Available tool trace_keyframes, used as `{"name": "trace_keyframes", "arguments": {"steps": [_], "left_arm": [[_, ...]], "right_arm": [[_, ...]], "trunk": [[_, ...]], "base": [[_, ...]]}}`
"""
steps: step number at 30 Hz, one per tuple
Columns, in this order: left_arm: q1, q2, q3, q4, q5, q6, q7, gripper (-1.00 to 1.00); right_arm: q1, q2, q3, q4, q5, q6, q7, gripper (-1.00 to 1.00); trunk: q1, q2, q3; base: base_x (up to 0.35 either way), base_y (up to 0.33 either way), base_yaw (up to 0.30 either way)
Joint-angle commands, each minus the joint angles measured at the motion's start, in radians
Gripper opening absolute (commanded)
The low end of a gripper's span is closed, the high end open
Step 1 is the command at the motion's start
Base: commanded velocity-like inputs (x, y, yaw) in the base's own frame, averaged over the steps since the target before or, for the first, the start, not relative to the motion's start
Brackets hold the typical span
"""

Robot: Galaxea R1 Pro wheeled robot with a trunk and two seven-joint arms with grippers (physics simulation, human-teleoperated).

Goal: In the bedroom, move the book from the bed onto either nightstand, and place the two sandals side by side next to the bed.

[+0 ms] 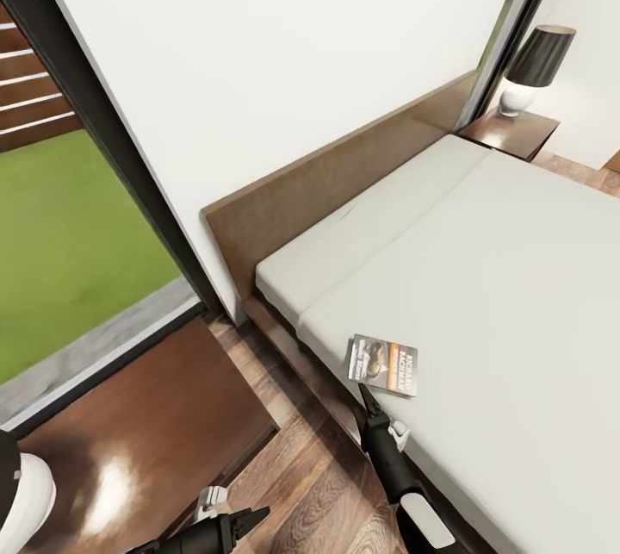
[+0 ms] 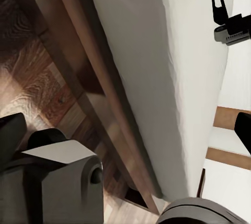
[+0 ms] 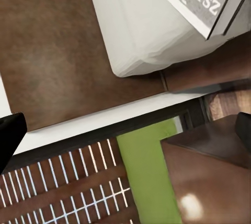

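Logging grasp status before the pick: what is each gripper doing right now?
Left gripper: open, holding nothing.
Right gripper: open, empty, fingertips at the edge of the book.

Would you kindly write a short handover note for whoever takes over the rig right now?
Right gripper: open, empty, at the bed's near edge, fingertip just short of the book.
Left gripper: empty, low over the floor beside the near nightstand; jaw state unclear.
Book lies flat on the bed, near the edge.
A far nightstand carries a lamp.
Done: nothing placed yet.
Left: grasp the book, set it on a nightstand, probably the near one; then find the sandals and pair them beside the bed.
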Motion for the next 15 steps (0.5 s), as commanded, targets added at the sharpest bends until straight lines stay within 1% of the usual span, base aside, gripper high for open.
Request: {"name": "trace_keyframes", "arguments": {"steps": [1, 15], "left_arm": [[0.000, 0.001, -0.005, -0.001, 0.011, 0.010, -0.001, 1.00], [0.000, 0.001, -0.006, -0.001, 0.011, 0.010, -0.001, 1.00]], "right_arm": [[-0.001, 0.001, -0.003, 0.000, -0.008, 0.011, 0.003, 1.00], [0.000, 0.001, -0.003, -0.004, -0.008, 0.010, 0.003, 1.00]], "trunk": [[0.004, -0.008, -0.004], [0.058, -0.106, -0.048]], "base": [[0.000, 0.000, 0.000], [0.000, 0.000, 0.000]]}}
